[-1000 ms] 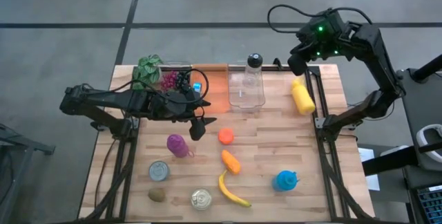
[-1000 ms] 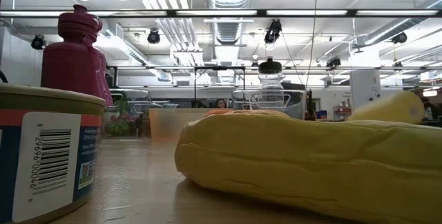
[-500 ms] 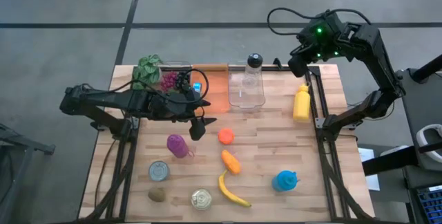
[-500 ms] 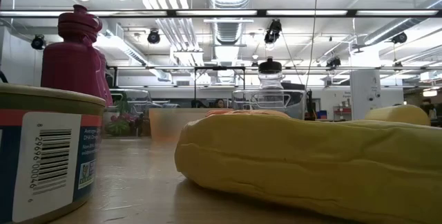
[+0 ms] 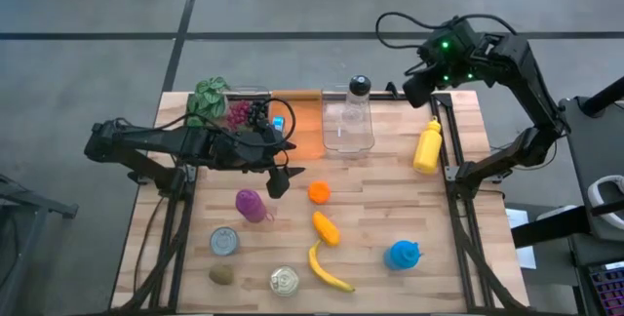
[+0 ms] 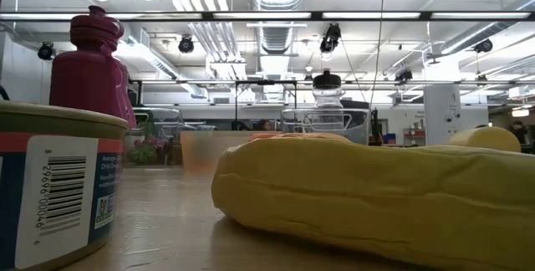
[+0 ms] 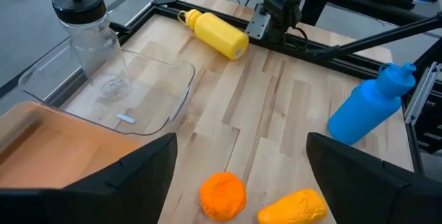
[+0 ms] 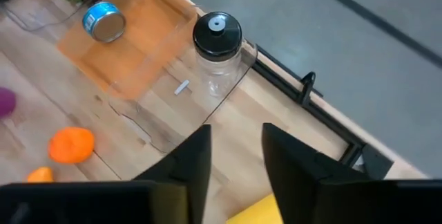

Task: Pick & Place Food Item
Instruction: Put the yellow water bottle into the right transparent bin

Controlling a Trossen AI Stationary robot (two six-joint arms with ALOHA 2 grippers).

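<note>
Dark and raised, the left arm stretches high over the left side of the wooden table [image 5: 390, 209], its left gripper [image 5: 280, 177] pointing slantwise down, well above the purple bottle [image 5: 250, 204] and the orange ball [image 5: 319, 192]. Its own wrist view shows the two fingers [image 7: 135, 172] standing wide apart with nothing between them.

Seen from above, a leafy green item [image 5: 208, 98] and grapes [image 5: 240, 113] lie at the back left, then an orange tray [image 5: 297, 126] and a clear tray holding a black-capped jar [image 5: 359, 97]. Nearer the front lie a tin [image 5: 224, 242], a brown lump [image 5: 221, 275], a second tin [image 5: 284, 281], a banana [image 5: 326, 269], a carrot [image 5: 326, 227] and a blue bottle [image 5: 402, 255].

Only the level view shows the barcode label on the near tin [image 6: 50, 187]; its small digits are too fine to read for certain. The right wrist view shows a blue tin [image 8: 103, 20] lying in the orange tray.

Farther right, the yellow mustard bottle [image 5: 426, 146] lies on the table against the right frame rail. High above the back right corner, the right arm bends over, its right gripper [image 5: 417, 86] clear of the bottle, fingers [image 8: 190, 162] a little apart and holding nothing.
</note>
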